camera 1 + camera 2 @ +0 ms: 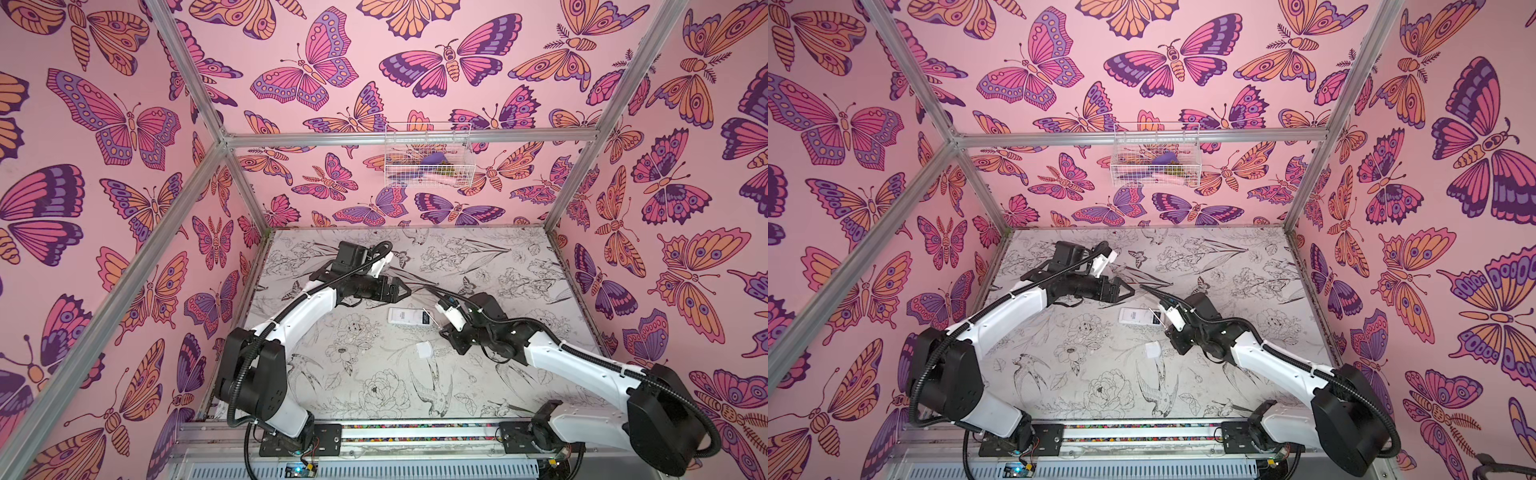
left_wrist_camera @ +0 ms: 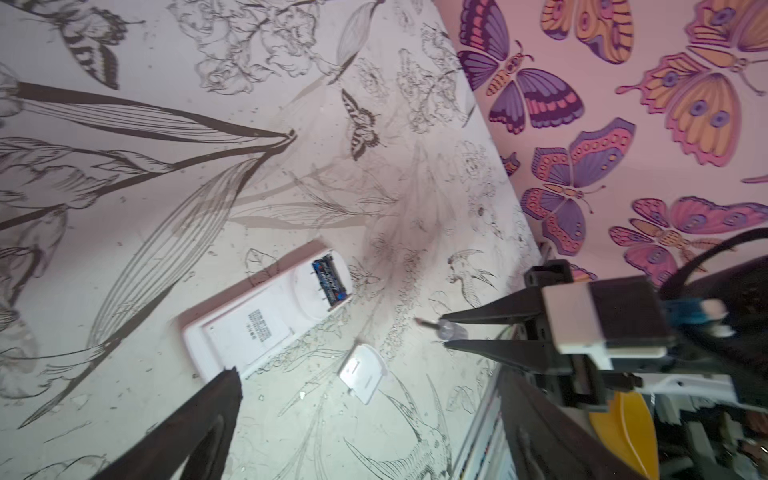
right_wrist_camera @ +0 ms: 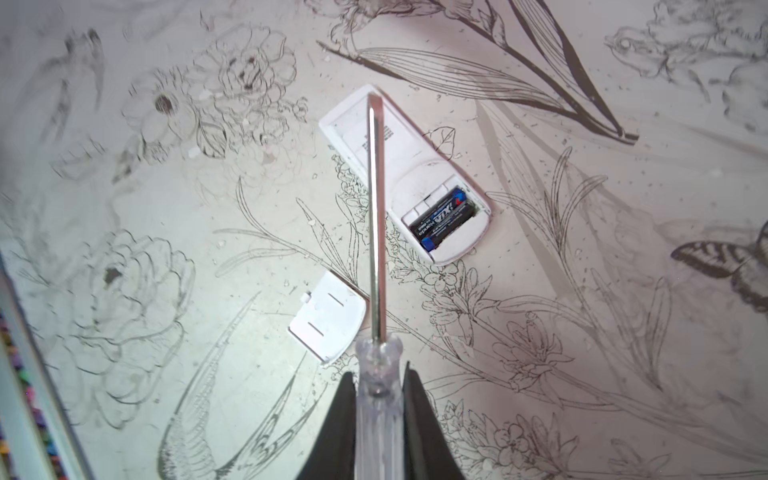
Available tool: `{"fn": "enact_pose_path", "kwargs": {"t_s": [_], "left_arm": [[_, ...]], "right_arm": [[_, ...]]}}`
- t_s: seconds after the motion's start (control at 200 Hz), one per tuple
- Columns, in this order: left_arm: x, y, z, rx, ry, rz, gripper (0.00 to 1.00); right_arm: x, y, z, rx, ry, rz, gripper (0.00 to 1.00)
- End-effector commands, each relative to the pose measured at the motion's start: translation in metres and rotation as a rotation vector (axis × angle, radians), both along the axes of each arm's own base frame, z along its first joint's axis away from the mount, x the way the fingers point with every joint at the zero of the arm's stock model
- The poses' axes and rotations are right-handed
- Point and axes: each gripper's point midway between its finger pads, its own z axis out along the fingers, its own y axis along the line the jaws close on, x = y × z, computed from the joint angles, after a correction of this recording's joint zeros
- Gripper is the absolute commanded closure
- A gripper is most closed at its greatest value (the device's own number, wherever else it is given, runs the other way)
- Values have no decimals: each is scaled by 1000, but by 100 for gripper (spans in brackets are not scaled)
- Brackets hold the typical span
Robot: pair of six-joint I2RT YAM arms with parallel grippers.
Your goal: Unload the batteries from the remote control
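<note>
A white remote control [image 1: 405,316] [image 3: 374,124] lies face down mid-table with its battery compartment uncovered. Two black batteries [image 3: 442,218] [image 2: 330,280] sit side by side inside it. My right gripper [image 3: 379,376] [image 1: 444,331] is shut on the clear handle of a screwdriver [image 3: 376,208]. The metal shaft hangs above the remote's body, beside the compartment. My left gripper [image 1: 405,291] [image 2: 368,374] hovers open and empty just beyond the remote's far side.
A small white cover plate [image 1: 424,350] [image 3: 328,318] lies loose on the table in front of the remote. A wire basket [image 1: 428,156] hangs on the back wall. Butterfly walls close in the table on three sides.
</note>
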Motion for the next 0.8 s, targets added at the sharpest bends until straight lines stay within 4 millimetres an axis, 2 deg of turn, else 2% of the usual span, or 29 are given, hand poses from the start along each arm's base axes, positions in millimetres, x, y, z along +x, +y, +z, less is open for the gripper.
{"fn": "enact_pose_path", "kwargs": {"t_s": [0.0,0.135,0.291,0.486,0.641,0.797], "left_arm": [[-22,-5,14,-82,61,-81,2],[-24,-5,11,-103,84,-75,3],[-28,-9,4,-157,138,-73,11],[-36,-16,3,-229,195,-95,26],[-38,-20,-1,-254,227,-89,36],[-37,-21,-9,-248,239,-76,41]], "right_arm": [[23,-3,16,-226,-262,69,100],[20,6,23,-357,-436,153,100],[17,12,37,-354,-541,170,100],[17,11,48,-353,-596,173,100],[16,13,45,-361,-596,191,100],[15,16,47,-338,-594,193,100]]}}
